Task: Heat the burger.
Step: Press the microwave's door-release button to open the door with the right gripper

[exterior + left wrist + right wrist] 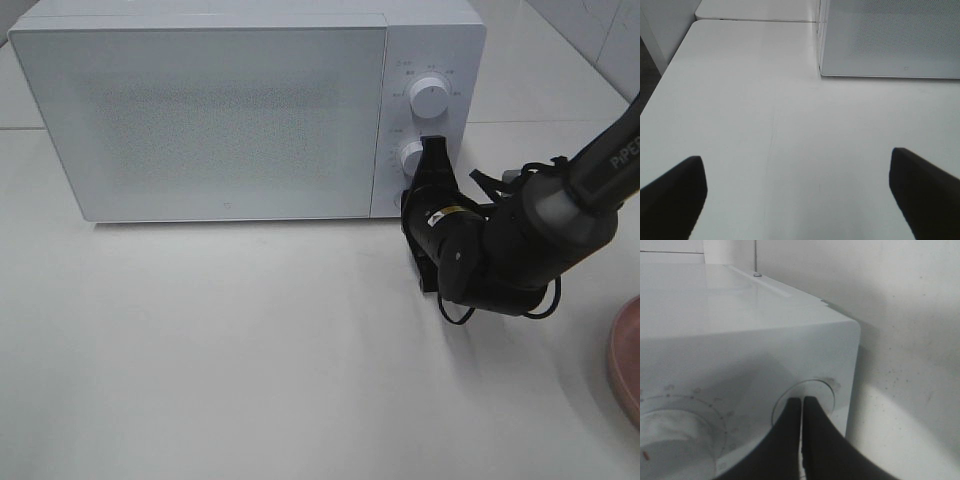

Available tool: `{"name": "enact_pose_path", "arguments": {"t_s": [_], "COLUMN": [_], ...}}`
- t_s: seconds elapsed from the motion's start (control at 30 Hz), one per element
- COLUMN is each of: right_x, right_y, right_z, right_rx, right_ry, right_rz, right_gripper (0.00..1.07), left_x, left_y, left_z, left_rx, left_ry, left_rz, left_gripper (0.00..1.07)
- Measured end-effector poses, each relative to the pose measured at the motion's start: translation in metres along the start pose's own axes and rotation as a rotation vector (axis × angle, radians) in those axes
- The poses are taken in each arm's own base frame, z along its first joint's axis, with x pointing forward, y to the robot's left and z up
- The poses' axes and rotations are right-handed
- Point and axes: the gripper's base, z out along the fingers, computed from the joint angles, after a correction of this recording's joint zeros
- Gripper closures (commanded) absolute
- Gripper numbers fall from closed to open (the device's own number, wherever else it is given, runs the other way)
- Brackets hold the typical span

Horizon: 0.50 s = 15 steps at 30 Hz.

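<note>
You could not see the burger in any view. The white microwave (pixel 220 110) stood with its door (pixel 200 120) shut, and the speckled panel let nothing show through. The part of the pink plate (pixel 628 360) at the right edge lay bare, so the burger was most likely already inside. That much looked done.

What remained, by my reading, was starting the heat. Your right end effector (pixel 435 148) was pressed together, holding nothing, with its tips against the control panel just beside the lower knob (pixel 410 155). In the wrist view the tips met a round control (pixel 815 390), though you could not tell if it had been turned or pushed. The upper knob (pixel 430 95) stood free.

Your left end effector (pixel 797 192) hung spread wide and empty over the bare surface (pixel 250 350), near the microwave's left corner.

The surface was white, matte and faintly marked, with a seam to a second one behind. Pale tiled wall showed at the far right.
</note>
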Motion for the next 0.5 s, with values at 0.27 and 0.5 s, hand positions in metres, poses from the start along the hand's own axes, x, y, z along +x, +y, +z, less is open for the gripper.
{"name": "enact_pose_path", "arguments": {"t_s": [0.27,0.5], "right_x": [-0.0022,-0.0023], "right_y": [-0.0006,-0.0027], "right_z": [0.0014,0.0039], "right_rx": [0.003,0.003], "right_ry": [-0.017,-0.025], "right_rz": [0.011,0.012], "right_gripper": [1.07,1.07], "left_x": [0.0000,0.0000], "left_y": [0.0000,0.0000], "left_z": [0.0000,0.0000], "left_rx": [0.000,0.000], "left_ry": [0.000,0.000], "left_rz": [0.000,0.000], "left_gripper": [0.16,0.16]}}
